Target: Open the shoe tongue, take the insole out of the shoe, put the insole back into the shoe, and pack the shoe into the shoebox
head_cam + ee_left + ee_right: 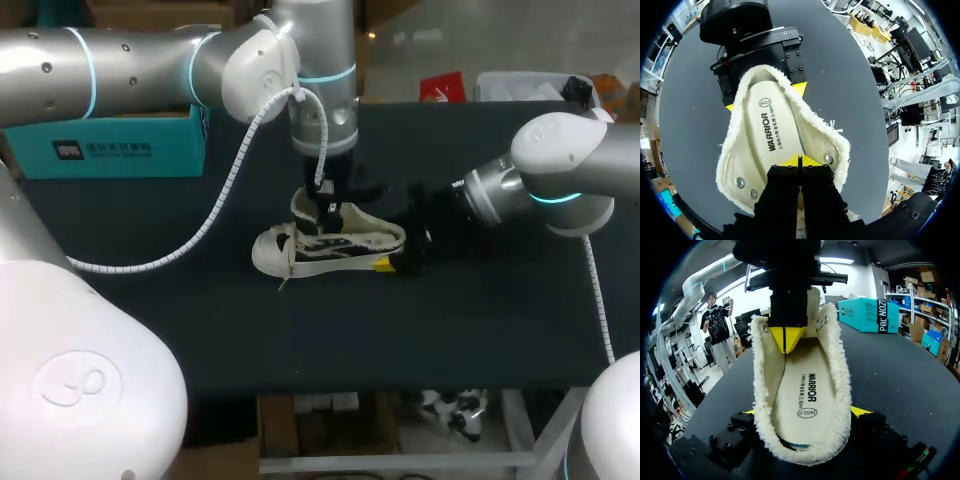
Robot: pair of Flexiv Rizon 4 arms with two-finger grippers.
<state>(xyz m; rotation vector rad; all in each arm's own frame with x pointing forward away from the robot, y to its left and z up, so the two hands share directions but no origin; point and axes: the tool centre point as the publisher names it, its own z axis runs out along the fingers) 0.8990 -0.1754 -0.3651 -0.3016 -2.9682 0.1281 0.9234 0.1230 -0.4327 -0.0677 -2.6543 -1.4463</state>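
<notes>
A cream canvas shoe (pixel 330 245) with a fleece rim stands on the black table, toe to the left. Its insole (pixel 771 132) lies inside, with print on it (pixel 807 395). My left gripper (pixel 328 215) comes down from above into the shoe's opening. Its yellow tips (pixel 799 162) are pressed together over the front of the insole, and the tongue (pixel 816 315) stands raised behind them. My right gripper (pixel 804 412) straddles the heel, with a yellow tip (pixel 860 411) against each side of the shoe. The teal shoebox (pixel 110 145) sits at the back left.
The left arm's white cable (pixel 200 240) hangs in a loop over the table's left half. Bare black tabletop (pixel 480 320) spreads in front of the shoe and to its right.
</notes>
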